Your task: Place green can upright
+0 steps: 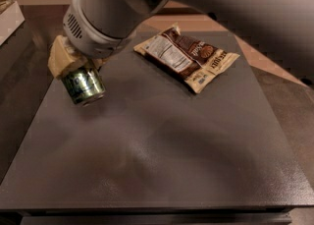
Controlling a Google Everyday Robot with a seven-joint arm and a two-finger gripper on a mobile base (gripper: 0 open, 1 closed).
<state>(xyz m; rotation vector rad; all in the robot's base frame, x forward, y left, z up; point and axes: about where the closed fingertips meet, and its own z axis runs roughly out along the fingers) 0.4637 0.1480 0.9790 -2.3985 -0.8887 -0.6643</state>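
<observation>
The green can [84,85] is a small dark green metal can with light markings. It is tilted, its silver end pointing toward me and down, at the left side of the dark table [162,160]. My gripper [73,67] is shut on the green can, its tan fingers [60,58] wrapped over the can's upper end. The big grey arm comes in from the upper right and hides the can's far end. I cannot tell whether the can's lower end touches the table.
A brown and cream snack wrapper [186,57] lies flat at the back right of the table. A white box edge [9,8] shows at the far left. The table's front edge runs along the bottom.
</observation>
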